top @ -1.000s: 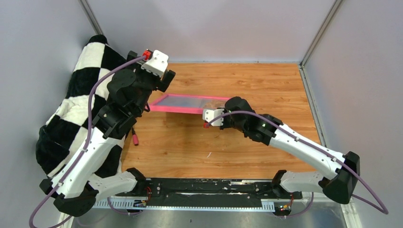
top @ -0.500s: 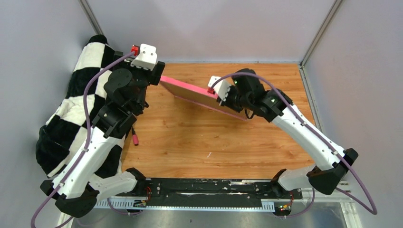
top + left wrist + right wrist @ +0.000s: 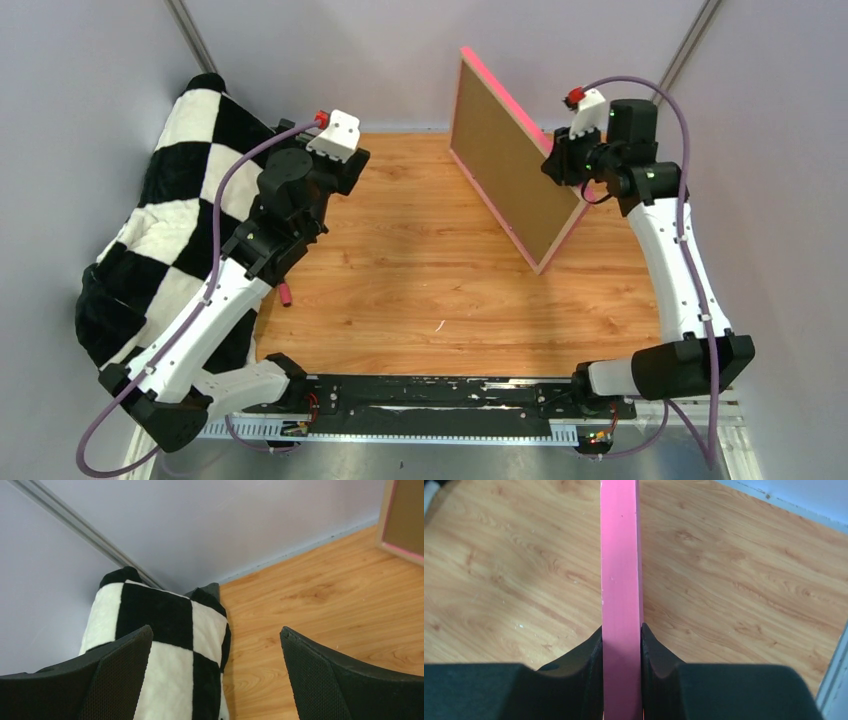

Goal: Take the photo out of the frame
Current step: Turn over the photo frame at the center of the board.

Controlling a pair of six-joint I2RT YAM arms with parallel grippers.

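Wood-grain surface (image 3: 400, 290) beneath left end effector (image 3: 215, 632) and right end effector (image 3: 621, 630). Plain pale grey walls (image 3: 380, 60) beyond both, closing three sides. Metal corner posts (image 3: 186, 28) at rear. Black-and-white chequered cloth (image 3: 160, 615) to the left of left end effector, bunched against wall. Even, diffuse light.

Overhead plus close wrist views, frame (image 3: 621, 580) shared
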